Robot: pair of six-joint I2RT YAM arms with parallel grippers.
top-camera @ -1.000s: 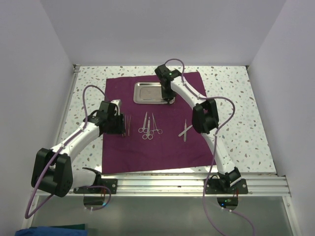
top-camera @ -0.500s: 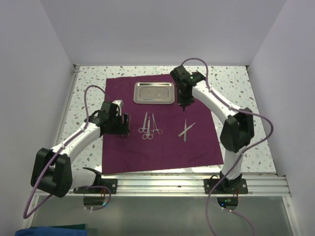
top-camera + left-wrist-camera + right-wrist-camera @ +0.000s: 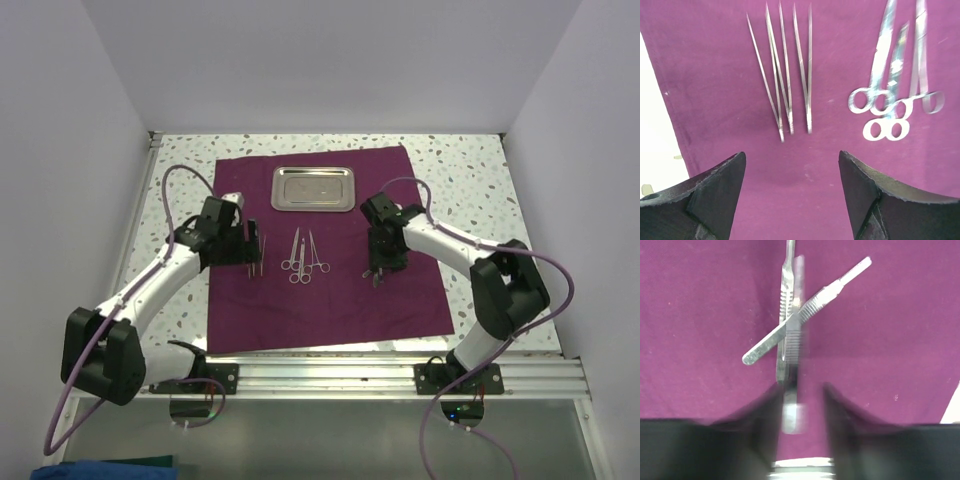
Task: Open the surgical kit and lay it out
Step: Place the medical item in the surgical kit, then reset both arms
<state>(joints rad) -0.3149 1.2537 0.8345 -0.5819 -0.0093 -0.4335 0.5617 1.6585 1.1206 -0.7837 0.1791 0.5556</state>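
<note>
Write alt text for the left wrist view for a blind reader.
Thin silver tweezers lie fanned on a purple cloth, with overlapping ring-handled scissors and forceps to their right. The left gripper hangs over the cloth, its dark fingers wide apart at the bottom edge.

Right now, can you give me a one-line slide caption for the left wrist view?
Open left gripper hovers over the plum cloth, facing a fan of tweezers beside ring-handled instruments.
</note>
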